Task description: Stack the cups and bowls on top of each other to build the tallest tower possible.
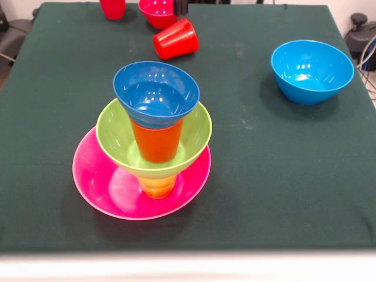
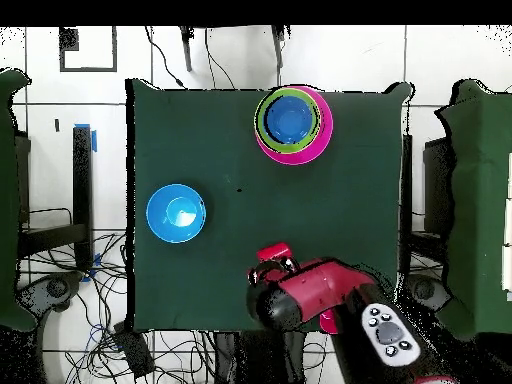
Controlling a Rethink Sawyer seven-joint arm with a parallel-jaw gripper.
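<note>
Dark green cloth covers the worktop (image 1: 282, 176), where the tower (image 1: 154, 141) rises toward the front edge: a hot pink bowl (image 1: 97, 182), a yellow cup (image 1: 157, 187), a lime green bowl (image 1: 117, 132), an orange cup (image 1: 156, 141) and a dark blue bowl (image 1: 156, 94) on top. A light blue bowl (image 1: 311, 70) stands apart near one side edge, with a tipped red cup (image 1: 175, 39), an upright red cup (image 1: 113, 8) and a small red bowl (image 1: 157, 12) at the far edge. From overhead the red arm (image 2: 320, 290) sits drawn back at the robot's edge; whether its claw is apart or together cannot be told.
</note>
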